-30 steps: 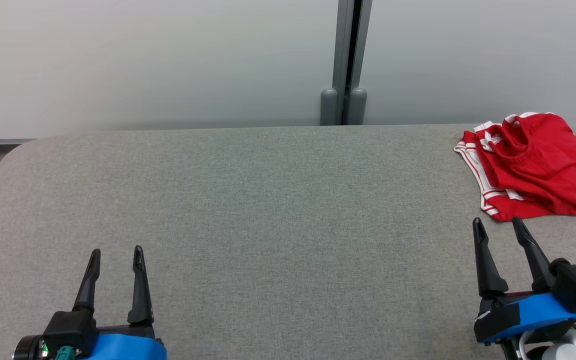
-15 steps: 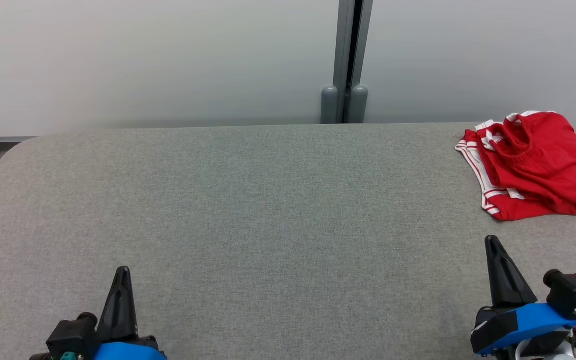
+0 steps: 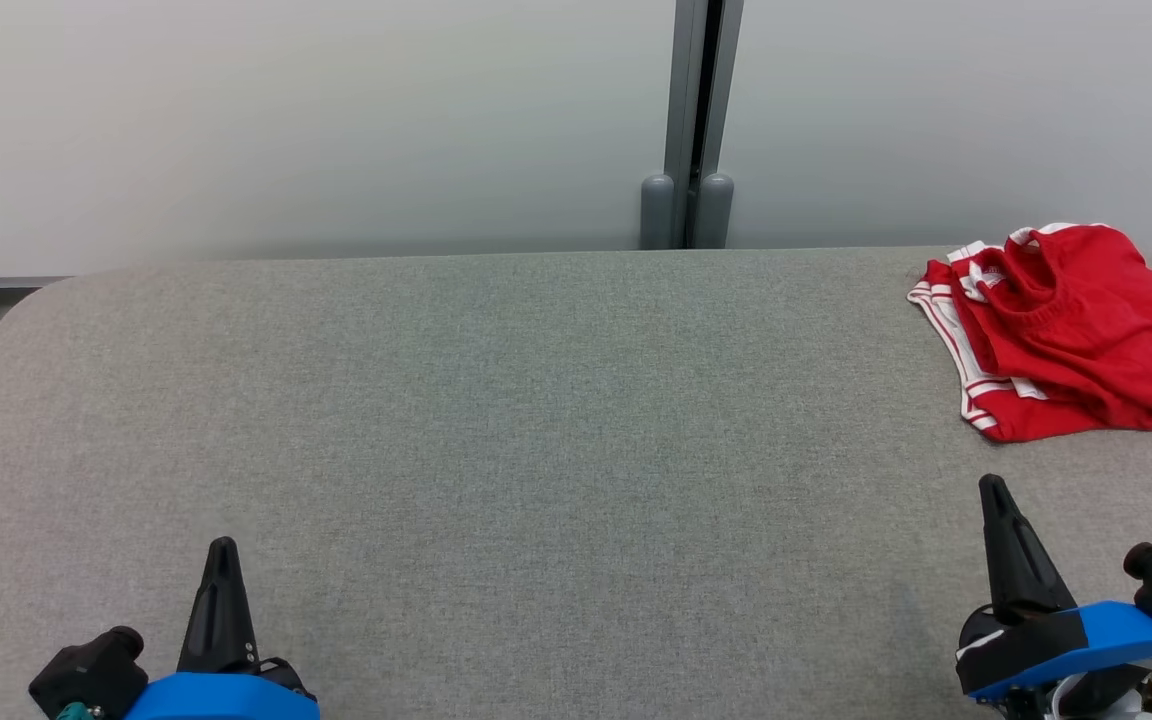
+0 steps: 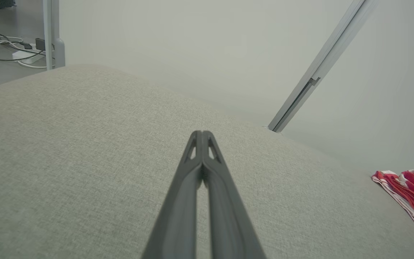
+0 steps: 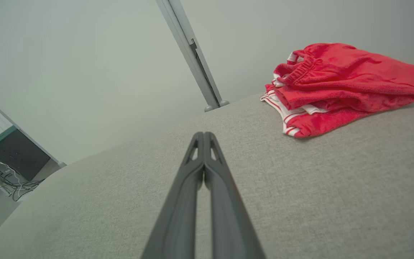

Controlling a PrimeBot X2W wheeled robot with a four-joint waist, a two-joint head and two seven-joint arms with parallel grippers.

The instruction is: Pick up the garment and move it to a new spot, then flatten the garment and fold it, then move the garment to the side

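A red garment (image 3: 1076,330) with white stripes lies loosely folded at the far right of the grey table (image 3: 536,420). The same garment (image 5: 340,86) sits up and to the right in the right wrist view, and the garment (image 4: 410,196) shows at the right edge of the left wrist view. My right gripper (image 3: 994,487) is shut and empty, near the table's front right, a short way before the cloth. At the front left, my left gripper (image 3: 223,545) is shut on nothing. The fingertips meet in both wrist views: left gripper (image 4: 201,133), right gripper (image 5: 203,134).
A pale wall with a grey vertical post (image 3: 691,120) stands behind the table. Cables (image 4: 5,46) lie on the floor beyond the table's left end. A dark shelf with wires (image 5: 9,162) stands past that same end.
Both grippers went from open to shut and came down a little. The garment has not moved.
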